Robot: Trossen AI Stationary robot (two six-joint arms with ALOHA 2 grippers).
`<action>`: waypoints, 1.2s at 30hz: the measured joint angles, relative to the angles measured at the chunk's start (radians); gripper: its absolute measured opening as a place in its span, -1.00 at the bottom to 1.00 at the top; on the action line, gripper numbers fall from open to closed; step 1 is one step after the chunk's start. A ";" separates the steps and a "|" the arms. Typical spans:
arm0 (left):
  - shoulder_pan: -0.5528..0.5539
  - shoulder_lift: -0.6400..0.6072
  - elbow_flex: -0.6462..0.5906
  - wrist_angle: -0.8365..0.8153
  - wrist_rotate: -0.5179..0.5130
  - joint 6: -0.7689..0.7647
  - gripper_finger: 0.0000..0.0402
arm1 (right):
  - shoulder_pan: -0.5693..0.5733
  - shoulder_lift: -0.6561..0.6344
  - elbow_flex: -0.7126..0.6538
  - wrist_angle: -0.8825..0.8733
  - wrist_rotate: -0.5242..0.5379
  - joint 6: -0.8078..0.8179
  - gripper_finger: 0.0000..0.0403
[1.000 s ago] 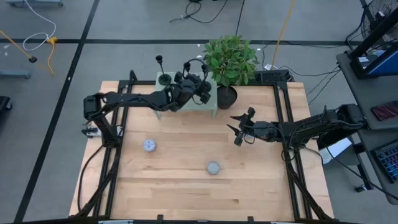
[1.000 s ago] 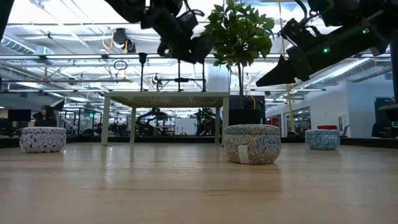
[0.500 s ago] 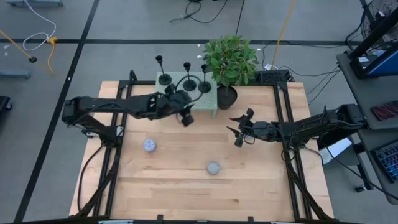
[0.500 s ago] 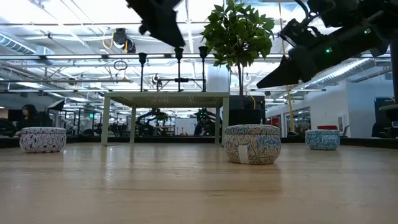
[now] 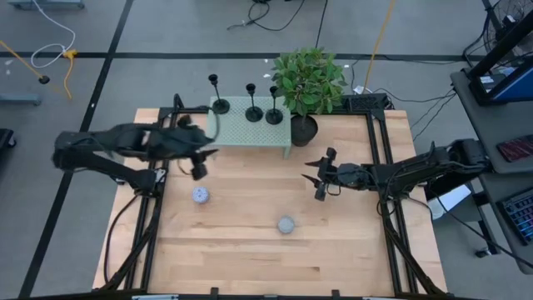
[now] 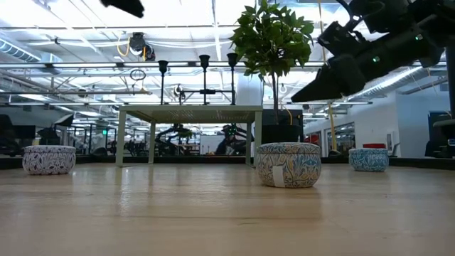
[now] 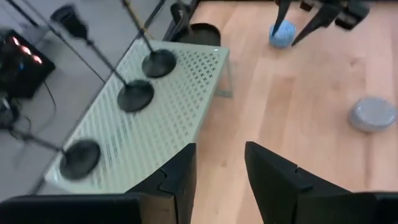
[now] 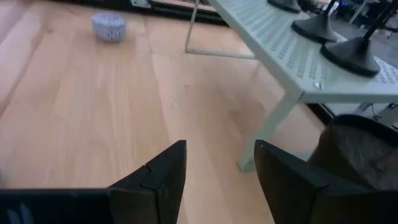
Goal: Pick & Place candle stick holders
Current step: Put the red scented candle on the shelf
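Three matte-black candle stick holders (image 5: 220, 106) (image 5: 253, 114) (image 5: 274, 117) stand upright on their disc bases in a row on a small pale green perforated table (image 5: 241, 133). They also show in the low view (image 6: 205, 64) and the left wrist view (image 7: 135, 96). My left gripper (image 5: 203, 163) is open and empty, hanging left of and nearer than that small table. In its wrist view (image 7: 219, 168) the fingers stand apart over bare wood. My right gripper (image 5: 311, 178) is open and empty above the table's middle right (image 8: 219, 168).
A potted plant (image 5: 308, 83) in a black pot stands at the small table's right end. Patterned round tins sit on the wooden table (image 5: 200, 195) (image 5: 286, 225); another lies under my right gripper (image 7: 283, 34). Black frame rails run along the left and right edges.
My left gripper has drawn back from above the holders on the small table, toward the table's left edge and somewhat nearer. The third holder, hidden behind the gripper a second ago, now stands in the row with the other two.
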State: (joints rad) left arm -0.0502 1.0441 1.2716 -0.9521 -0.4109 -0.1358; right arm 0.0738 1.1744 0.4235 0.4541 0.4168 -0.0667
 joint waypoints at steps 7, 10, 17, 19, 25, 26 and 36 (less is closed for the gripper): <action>-0.005 -0.030 -0.035 -0.167 0.050 -0.248 -0.19 | 0.000 0.021 -0.001 0.037 -0.002 -0.009 -0.10; -0.005 0.002 -0.056 -0.243 0.061 -0.311 -0.05 | -0.003 0.019 -0.001 0.095 0.002 -0.061 -0.10; -0.005 0.074 -0.138 -0.279 0.232 -0.408 0.24 | -0.007 0.012 -0.001 0.122 -0.002 -0.069 -0.10; -0.009 0.089 -0.177 -0.263 0.265 -0.490 0.28 | -0.007 0.012 -0.001 0.121 -0.002 -0.057 -0.10; -0.018 0.144 -0.333 -0.244 0.344 -0.624 0.32 | -0.009 0.012 -0.001 0.097 0.000 0.010 -0.10; -0.017 0.152 -0.357 -0.234 0.352 -0.649 0.32 | -0.009 0.012 -0.001 0.096 0.000 0.020 -0.10; -0.017 0.187 -0.520 -0.043 0.436 -0.765 0.32 | -0.009 0.012 -0.001 0.086 0.000 -0.017 0.04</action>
State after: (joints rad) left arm -0.0673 1.2312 0.7512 -0.9952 0.0250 -0.9012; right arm 0.0647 1.1862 0.4221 0.5396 0.4164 -0.0835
